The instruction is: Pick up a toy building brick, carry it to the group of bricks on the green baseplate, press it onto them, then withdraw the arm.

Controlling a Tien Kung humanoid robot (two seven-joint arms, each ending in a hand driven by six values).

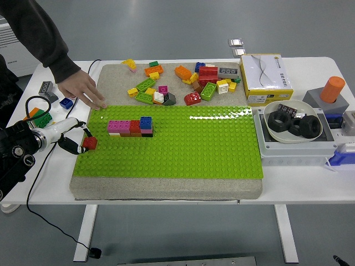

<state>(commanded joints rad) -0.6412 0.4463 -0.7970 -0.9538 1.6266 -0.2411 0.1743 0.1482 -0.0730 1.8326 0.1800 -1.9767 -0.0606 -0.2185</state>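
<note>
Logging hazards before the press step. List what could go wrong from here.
1. The left hand pinches the red brick only at the fingertips, so it may slip or twist before reaching the brick group.
2. A person's hand rests on the baseplate corner near the carry path; contact is possible.
3. A tilted brick may miss the studs when pressed.
</note>
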